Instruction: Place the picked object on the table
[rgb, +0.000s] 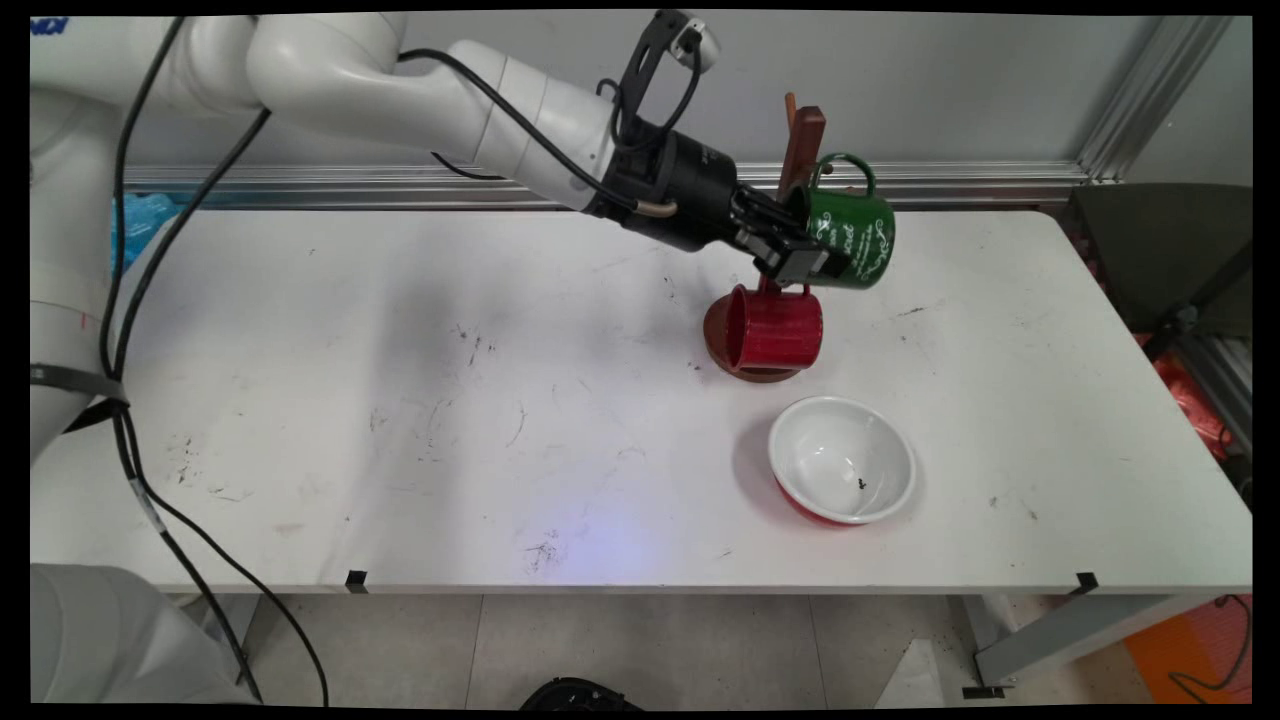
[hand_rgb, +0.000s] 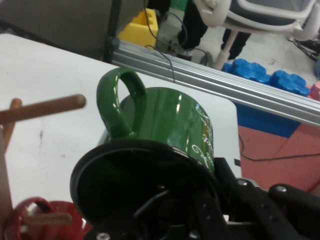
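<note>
Jaws (rgb: 812, 262) are clamping the rim of the green mug (rgb: 852, 238), one finger inside the mouth and one outside, as the hand view indicates. I am holding the mug on its side in the air, well above the counter (rgb: 400, 400), beside the upper part of the wooden mug stand (rgb: 802, 150) right of centre, with the handle (hand_rgb: 119, 102) pointing up.

A red mug (rgb: 775, 328) is hanging low on the same stand, directly below my jaws. A white bowl (rgb: 842, 458) with a red outside is sitting nearer, apart from the stand.

Hazards, as I am judging them:
- A rim grip on glossy enamel is offering little purchase; the mug may be rotating or slipping.
- A wooden peg (hand_rgb: 45, 110) is lying just beside the handle; contact may tip the stand.
- A dropped mug would be striking the red mug.
</note>
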